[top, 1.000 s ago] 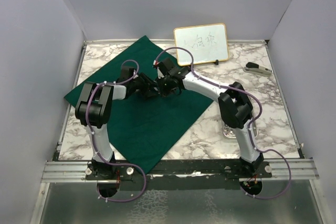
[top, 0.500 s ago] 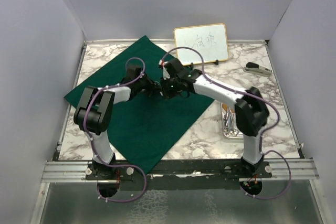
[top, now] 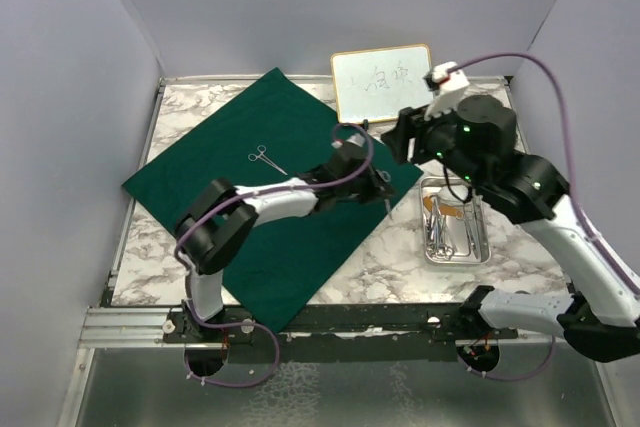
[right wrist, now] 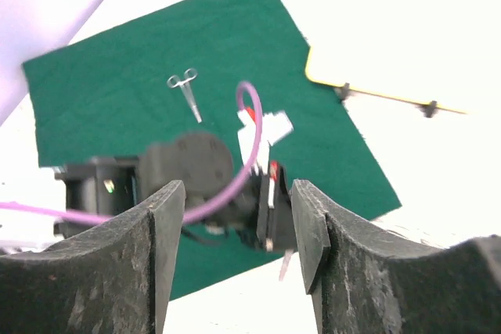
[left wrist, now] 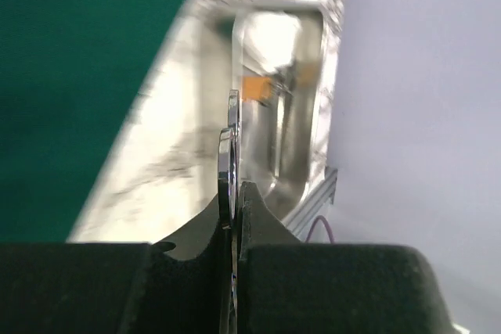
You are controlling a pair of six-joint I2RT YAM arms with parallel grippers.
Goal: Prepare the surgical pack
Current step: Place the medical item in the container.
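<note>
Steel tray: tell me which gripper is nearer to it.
Left. The left gripper is low, just left of the steel tray; the right gripper hangs open high up, well clear of it.

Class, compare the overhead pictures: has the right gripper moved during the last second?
Yes. The right gripper has swung right, from over the middle of the green cloth to the cloth's right corner, just below the whiteboard.

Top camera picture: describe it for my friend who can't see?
The left gripper pinches a silver instrument over the green cloth, near the steel tray. The right gripper hovers open; a second instrument lies on the cloth.
</note>
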